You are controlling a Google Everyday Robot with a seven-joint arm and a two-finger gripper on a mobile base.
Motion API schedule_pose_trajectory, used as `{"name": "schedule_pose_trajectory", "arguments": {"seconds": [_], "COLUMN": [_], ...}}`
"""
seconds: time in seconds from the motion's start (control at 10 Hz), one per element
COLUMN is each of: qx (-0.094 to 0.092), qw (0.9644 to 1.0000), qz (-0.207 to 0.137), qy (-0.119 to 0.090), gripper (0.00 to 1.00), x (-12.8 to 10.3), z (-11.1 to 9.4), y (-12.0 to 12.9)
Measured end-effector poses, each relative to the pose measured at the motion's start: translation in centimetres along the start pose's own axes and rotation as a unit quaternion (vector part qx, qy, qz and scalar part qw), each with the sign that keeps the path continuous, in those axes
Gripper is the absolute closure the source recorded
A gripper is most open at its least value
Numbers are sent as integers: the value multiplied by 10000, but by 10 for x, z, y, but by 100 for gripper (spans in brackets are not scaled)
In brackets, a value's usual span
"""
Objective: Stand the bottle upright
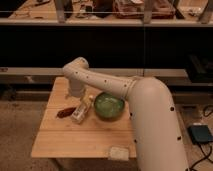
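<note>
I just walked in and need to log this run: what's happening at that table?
A one-armed robot is reaching over the wooden table. Its gripper hangs above the bottle, which lies on its side between a reddish-brown object and a green bowl. The bottle is not yet upright, and I cannot tell whether the gripper touches it.

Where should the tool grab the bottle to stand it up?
Probably mid-body of the bottle, from above, squeezing across its narrow width: it lies flat on the table, cap toward the far edge, with the green bowl and a reddish-brown object flanking its long sides. The tool hangs above the bottle, left of its cap end.
</note>
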Motion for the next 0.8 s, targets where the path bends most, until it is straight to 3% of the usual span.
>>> {"name": "schedule_pose_trajectory", "arguments": {"seconds": [0.8], "qx": [19], "qw": [9998], "qz": [198], "qy": [-42], "gripper": [20], "x": [9], "z": [18], "y": [15]}}
